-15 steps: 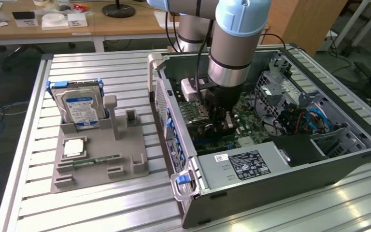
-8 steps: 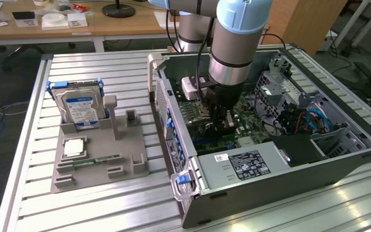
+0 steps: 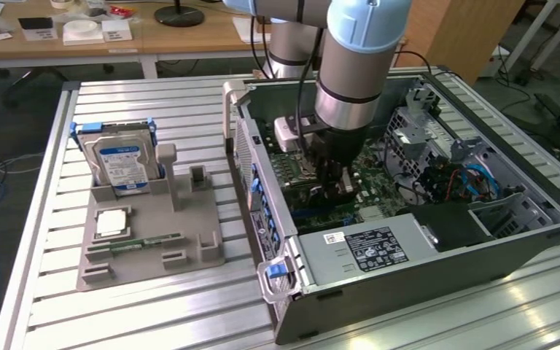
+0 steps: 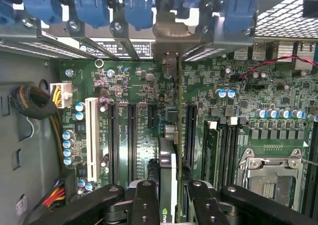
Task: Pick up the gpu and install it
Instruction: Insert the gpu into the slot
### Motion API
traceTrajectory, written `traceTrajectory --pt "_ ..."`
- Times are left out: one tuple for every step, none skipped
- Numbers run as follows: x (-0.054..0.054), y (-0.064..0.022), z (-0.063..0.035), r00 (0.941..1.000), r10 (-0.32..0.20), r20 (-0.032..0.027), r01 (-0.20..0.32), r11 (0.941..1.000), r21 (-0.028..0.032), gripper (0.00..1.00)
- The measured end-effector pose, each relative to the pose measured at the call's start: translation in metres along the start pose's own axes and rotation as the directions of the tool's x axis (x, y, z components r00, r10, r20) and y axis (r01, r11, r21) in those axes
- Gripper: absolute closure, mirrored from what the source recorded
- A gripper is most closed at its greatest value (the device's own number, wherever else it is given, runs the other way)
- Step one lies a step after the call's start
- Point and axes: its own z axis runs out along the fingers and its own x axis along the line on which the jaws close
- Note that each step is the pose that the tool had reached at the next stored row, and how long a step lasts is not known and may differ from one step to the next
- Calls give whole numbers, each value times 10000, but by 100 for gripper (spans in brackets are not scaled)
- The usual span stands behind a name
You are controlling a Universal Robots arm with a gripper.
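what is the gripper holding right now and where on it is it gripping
The gripper holds the gpu edge-on over the motherboard, inside the computer case. Its fingers clamp the card's two flat faces at the end nearest the wrist.

matt grey metal pc case (image 3: 513, 244), ribbed metal table (image 3: 163, 313).

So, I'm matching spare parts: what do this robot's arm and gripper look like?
The arm is a thick cylinder, silver-grey with a light blue joint cap and black rings. A black cable runs down beside it. The gripper is black, with jointed link bars fastened by round pins.
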Motion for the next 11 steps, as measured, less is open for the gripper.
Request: traceTrajectory --pt "0 0 5 10000 2 -1 -2 10000 0 74" --pt "1 1 14 10000 2 0 -2 10000 0 74" --pt "1 2 21 10000 3 -4 -3 10000 -1 74" --pt "2 2 27 10000 3 -2 -3 10000 0 74" --pt "2 3 30 10000 4 3 -4 10000 -1 74" --pt "2 3 34 10000 4 8 -4 10000 -1 74" --pt "2 2 40 10000 4 14 -4 10000 1 74" --pt "2 3 45 10000 5 19 -5 10000 -1 74" --pt "2 4 50 10000 5 20 -5 10000 -1 74" --pt "2 4 55 10000 5 19 -5 10000 -2 74" --pt "3 4 57 10000 4 17 -4 10000 -3 74"
